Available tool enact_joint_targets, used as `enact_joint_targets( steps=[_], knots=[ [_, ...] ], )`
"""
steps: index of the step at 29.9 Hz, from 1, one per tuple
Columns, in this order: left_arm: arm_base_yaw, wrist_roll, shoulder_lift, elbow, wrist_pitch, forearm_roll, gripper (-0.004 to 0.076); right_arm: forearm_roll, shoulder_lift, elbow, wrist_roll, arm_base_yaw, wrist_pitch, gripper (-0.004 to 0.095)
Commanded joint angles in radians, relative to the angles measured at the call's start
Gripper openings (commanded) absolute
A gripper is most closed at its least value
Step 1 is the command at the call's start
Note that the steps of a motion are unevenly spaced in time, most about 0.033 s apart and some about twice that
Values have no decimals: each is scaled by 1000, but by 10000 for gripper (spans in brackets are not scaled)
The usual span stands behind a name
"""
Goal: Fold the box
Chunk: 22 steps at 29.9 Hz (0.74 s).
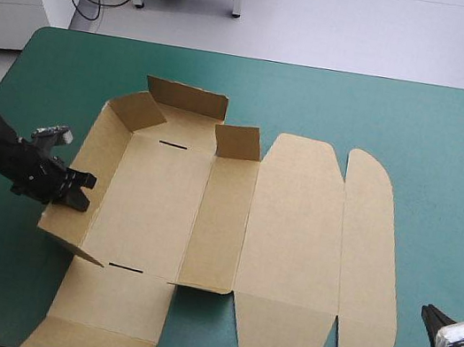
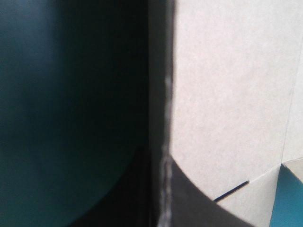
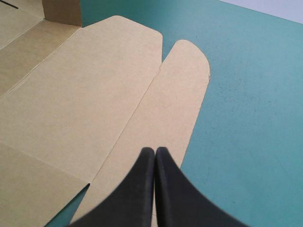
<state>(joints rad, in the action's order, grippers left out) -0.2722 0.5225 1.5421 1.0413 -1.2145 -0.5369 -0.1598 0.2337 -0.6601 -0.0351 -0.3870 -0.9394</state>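
The left gripper [image 1: 82, 190], at centre left of the high view, is pinched on the raised left wall [image 1: 101, 159] of the box [image 1: 223, 226]. Its wrist view shows the wall's edge running between the fingers. One black finger [image 2: 199, 203] is plain against the brown inside, while the other is lost in shadow on the outer side. The edge and fingers there are blurred.

The right gripper [image 3: 155, 153] has its fingers pressed together in one arch, holding nothing. It hovers to the right of the rounded end flap [image 3: 182, 90]. In the high view's lower right corner it is mostly cut off.

The box lies in the middle of the teal-green cover [image 1: 452, 149]. The far wall [image 1: 187, 98] and two corner flaps [image 1: 140, 111] [image 1: 238, 141] stand up, and the lid panel [image 1: 295, 248] lies flat to the right. The near flap [image 1: 108, 314] runs off the lower left edge of the frame.
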Motion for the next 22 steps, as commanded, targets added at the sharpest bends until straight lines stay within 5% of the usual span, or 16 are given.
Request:
enact_joint_targets(
  steps=[1, 14, 22],
  knots=[
    [26, -6, -41, 106, -68, -22, -8, -17, 10, -25, -10, 4, 42, -20],
    [401, 22, 28, 437, -45, 430, -8, 56, 10, -25, -8, 4, 42, -21],
    [581, 77, 81, 544, 177, 648, -8, 60, 10, -25, -8, 4, 46, -21]
  ],
)
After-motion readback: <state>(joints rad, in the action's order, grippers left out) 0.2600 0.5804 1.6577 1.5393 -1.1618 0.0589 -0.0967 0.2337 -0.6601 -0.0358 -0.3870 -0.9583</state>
